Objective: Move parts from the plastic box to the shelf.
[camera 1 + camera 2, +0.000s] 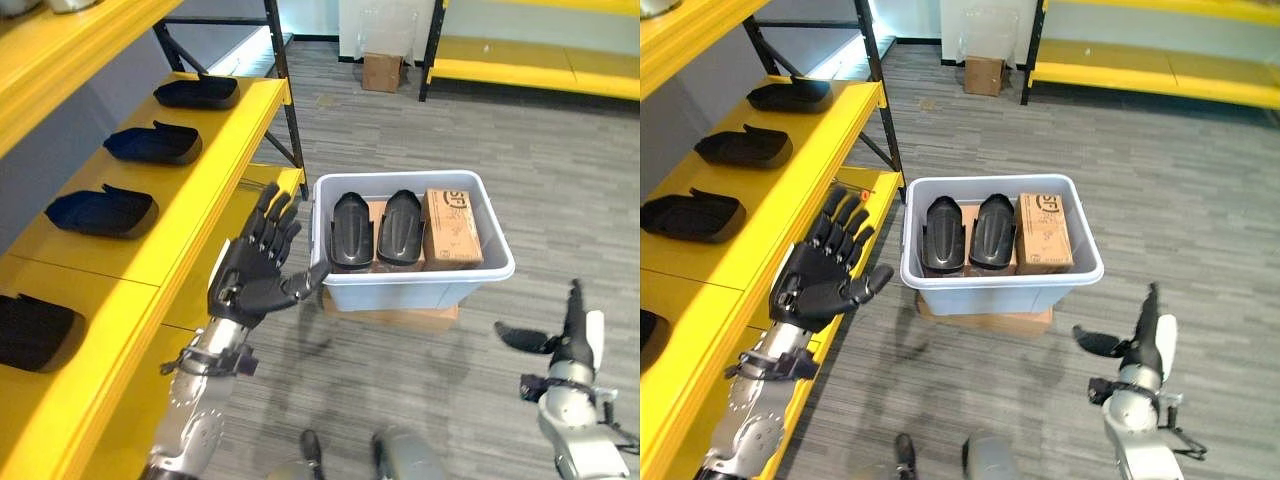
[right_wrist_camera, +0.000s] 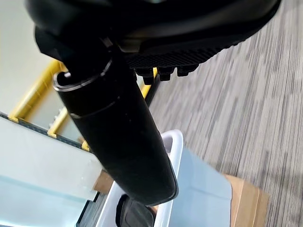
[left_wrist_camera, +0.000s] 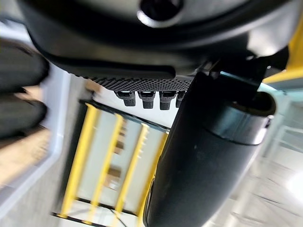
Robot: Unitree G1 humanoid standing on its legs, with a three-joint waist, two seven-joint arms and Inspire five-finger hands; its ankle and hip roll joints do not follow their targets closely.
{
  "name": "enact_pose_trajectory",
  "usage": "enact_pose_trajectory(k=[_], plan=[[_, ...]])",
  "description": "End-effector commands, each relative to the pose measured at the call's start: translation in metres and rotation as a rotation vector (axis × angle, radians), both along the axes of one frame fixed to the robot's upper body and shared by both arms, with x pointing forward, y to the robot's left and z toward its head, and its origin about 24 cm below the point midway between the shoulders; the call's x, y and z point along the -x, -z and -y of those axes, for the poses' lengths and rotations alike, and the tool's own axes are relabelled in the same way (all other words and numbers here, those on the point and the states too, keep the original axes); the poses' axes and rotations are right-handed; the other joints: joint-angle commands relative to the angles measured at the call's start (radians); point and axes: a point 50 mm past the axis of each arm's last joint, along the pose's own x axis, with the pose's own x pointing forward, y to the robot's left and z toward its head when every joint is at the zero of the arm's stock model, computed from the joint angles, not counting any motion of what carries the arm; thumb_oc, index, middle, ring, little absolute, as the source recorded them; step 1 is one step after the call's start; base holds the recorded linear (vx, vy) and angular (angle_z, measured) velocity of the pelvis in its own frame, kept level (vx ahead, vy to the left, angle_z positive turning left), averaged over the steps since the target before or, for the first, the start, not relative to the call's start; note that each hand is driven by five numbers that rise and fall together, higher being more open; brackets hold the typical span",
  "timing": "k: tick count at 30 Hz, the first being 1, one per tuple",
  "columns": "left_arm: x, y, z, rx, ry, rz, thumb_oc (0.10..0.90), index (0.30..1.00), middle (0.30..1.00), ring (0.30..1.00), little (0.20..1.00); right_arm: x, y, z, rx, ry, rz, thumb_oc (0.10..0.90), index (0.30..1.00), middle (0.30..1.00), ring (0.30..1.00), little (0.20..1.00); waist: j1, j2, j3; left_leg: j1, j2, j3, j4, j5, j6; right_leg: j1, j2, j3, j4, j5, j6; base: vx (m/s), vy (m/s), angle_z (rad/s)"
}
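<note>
A pale grey plastic box [image 1: 412, 283] sits on a cardboard carton on the floor. Inside it lie two black moulded parts [image 1: 352, 229] [image 1: 400, 227] side by side, beside a brown cardboard package [image 1: 450, 227]. Several more black parts [image 1: 152, 143] rest in a row on the yellow shelf [image 1: 190, 215] at the left. My left hand [image 1: 255, 265] is raised between the shelf and the box, open with fingers spread, holding nothing. My right hand [image 1: 572, 325] hangs low at the right of the box, open and empty. The box's rim [image 2: 173, 142] shows past the right thumb.
A small cardboard box [image 1: 381, 71] stands on the floor at the back. Another yellow rack [image 1: 530, 70] runs along the far right. The shelf's black upright post [image 1: 283, 95] stands just left of the plastic box. Grey carpet lies around the box.
</note>
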Motion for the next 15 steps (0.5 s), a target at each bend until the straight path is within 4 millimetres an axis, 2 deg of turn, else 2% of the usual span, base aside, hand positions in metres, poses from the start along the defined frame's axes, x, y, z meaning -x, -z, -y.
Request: enact_pose_trajectory(k=[1,7,12,15], plan=[[-0.002,-0.058,0.005,-0.007,0.091,0.336,0.9,1.0,1.0,1.0,1.0,-0.019,-0.057,0.011,0.075,-0.022,0.272,0.9,1.0,1.0,1.0,1.0,-0.003,-0.029,-0.047,-0.005,-0.006,0.036,-0.093,0.029,-0.009,0.091,0.002,0.035,-0.203,0.136,0.039,0.08,0.027,-0.04],[-0.001,-0.053,0.0,-0.017,0.082,0.317,0.9,1.0,1.0,1.0,1.0,-0.022,-0.048,0.003,0.07,-0.051,0.247,0.9,1.0,1.0,1.0,1.0,0.005,-0.03,-0.059,0.052,-0.025,0.053,-0.117,-0.006,0.014,0.085,-0.003,0.017,-0.206,0.139,0.045,0.08,0.015,-0.07],[0.002,-0.049,-0.003,-0.035,0.091,0.302,0.9,1.0,1.0,1.0,1.0,-0.021,-0.052,0.004,0.138,-0.035,0.247,0.9,1.0,1.0,1.0,1.0,0.011,-0.032,-0.067,0.078,-0.025,0.051,-0.123,-0.017,0.016,0.099,-0.007,0.009,-0.221,0.146,0.047,0.07,0.0,0.02],[0.003,-0.045,-0.005,-0.008,0.092,0.269,0.9,1.0,1.0,1.0,1.0,-0.022,-0.058,0.006,0.238,-0.015,0.254,0.9,1.0,1.0,1.0,1.0,0.016,-0.03,-0.071,0.095,-0.024,0.057,-0.125,-0.024,0.014,0.108,-0.016,-0.003,-0.23,0.152,0.053,0.09,0.034,-0.01]])
